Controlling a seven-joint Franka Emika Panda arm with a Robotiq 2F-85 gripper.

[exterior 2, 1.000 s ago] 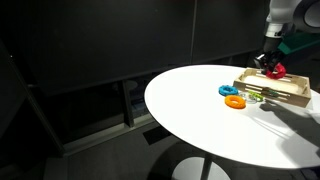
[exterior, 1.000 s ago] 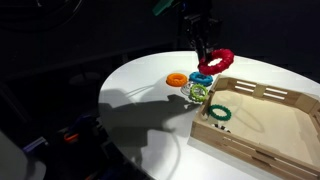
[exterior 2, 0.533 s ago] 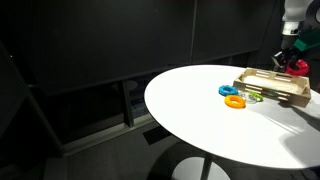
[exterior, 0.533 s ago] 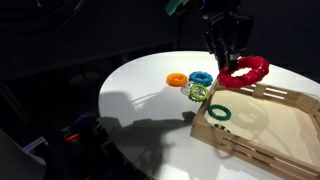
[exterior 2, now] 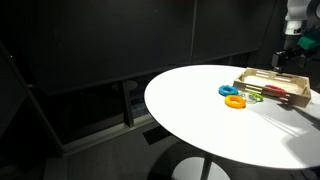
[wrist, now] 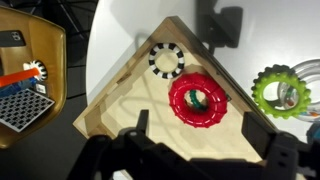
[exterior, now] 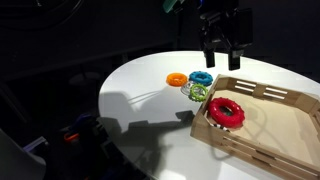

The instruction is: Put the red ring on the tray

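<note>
Closest in, the wrist view: the claw (wrist: 210, 140) is spread wide, its two dark fingers (wrist: 138, 128) far apart at the bottom of the frame, and there's nothing between them. Just past the fingertips, there's the red ring (wrist: 198, 100), lying on top of a dark green ring in the tray (wrist: 115, 85). It's clear of both fingers and sits roughly in line with the gap between them.

A little further on is a small dark ring with pale dots (wrist: 166, 60), tucked into the tray's far corner, near the red ring but not touching it. Off to the side, outside the tray wall, a green ring (wrist: 282, 90) rests on the white surface (wrist: 130, 25).

In an exterior view, the near rim of the tray (exterior: 240, 150) comes first, then the red ring (exterior: 225, 111) inside it, close to the corner. Beyond that corner the green ring (exterior: 198, 93), a blue ring (exterior: 201, 78) and an orange ring (exterior: 177, 79) are bunched on the surface. Farthest back, the claw (exterior: 224, 58) hangs wide open, well above the red ring.
</note>
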